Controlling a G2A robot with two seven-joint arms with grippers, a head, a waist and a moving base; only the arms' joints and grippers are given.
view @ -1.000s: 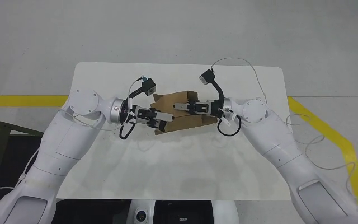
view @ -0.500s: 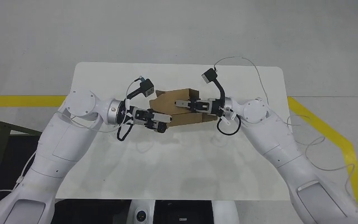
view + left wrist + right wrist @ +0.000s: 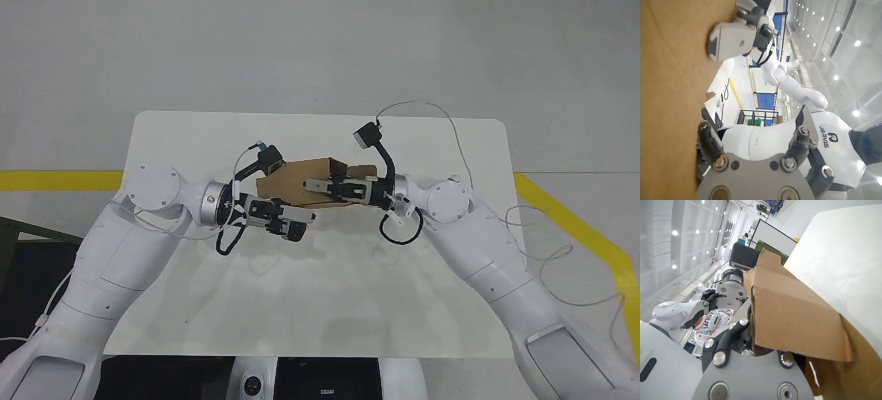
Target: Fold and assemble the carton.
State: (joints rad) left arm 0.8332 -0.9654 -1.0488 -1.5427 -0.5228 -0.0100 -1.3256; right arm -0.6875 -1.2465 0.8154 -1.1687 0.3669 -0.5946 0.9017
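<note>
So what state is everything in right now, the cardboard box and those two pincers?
carton: partly folded, flaps not yet closed.
right pincer: shut on a wall of the carton.
left pincer: open, nothing in it, one finger right beside the carton.

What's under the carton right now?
White table shows around the carton. The spot directly beneath is covered by the cardboard and the right gripper, so anything there can't be seen.
</note>
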